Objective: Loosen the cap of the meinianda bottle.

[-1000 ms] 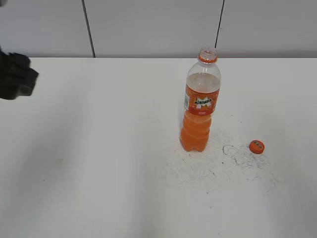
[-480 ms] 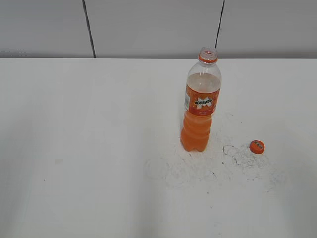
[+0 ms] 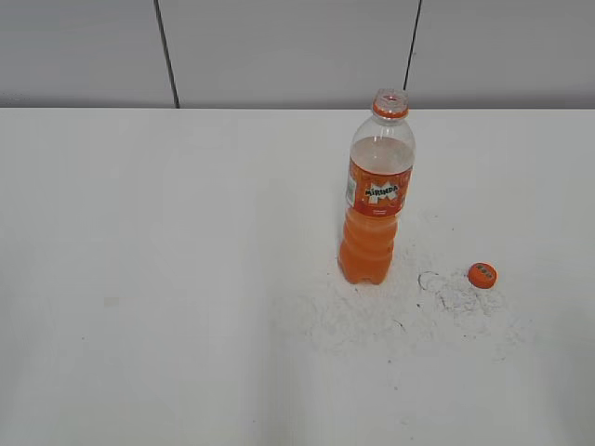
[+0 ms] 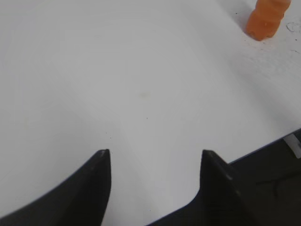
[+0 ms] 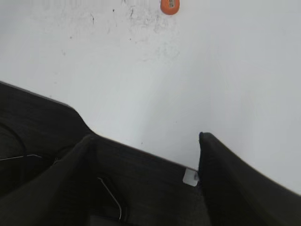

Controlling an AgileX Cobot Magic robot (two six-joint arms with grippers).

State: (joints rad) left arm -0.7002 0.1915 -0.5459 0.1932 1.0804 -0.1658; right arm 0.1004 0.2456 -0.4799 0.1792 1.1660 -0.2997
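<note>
The meinianda bottle (image 3: 376, 197) stands upright on the white table, right of centre, with its mouth open and no cap on it. Its orange base also shows in the left wrist view (image 4: 266, 20). The orange cap (image 3: 482, 275) lies flat on the table to the bottle's right and shows at the top of the right wrist view (image 5: 170, 6). My left gripper (image 4: 153, 157) is open and empty over bare table, far from the bottle. My right gripper (image 5: 146, 141) is open and empty over the table's front edge. Neither gripper shows in the exterior view.
The white table (image 3: 186, 279) has a scuffed, speckled patch (image 3: 409, 311) around the bottle and cap. The table's front edge (image 5: 141, 150) and dark floor with cables lie below the right gripper. A grey panelled wall (image 3: 279, 46) runs behind the table.
The left arm, seen one second ago at the exterior view's left edge, has left that view. Bottle and cap have not moved.
</note>
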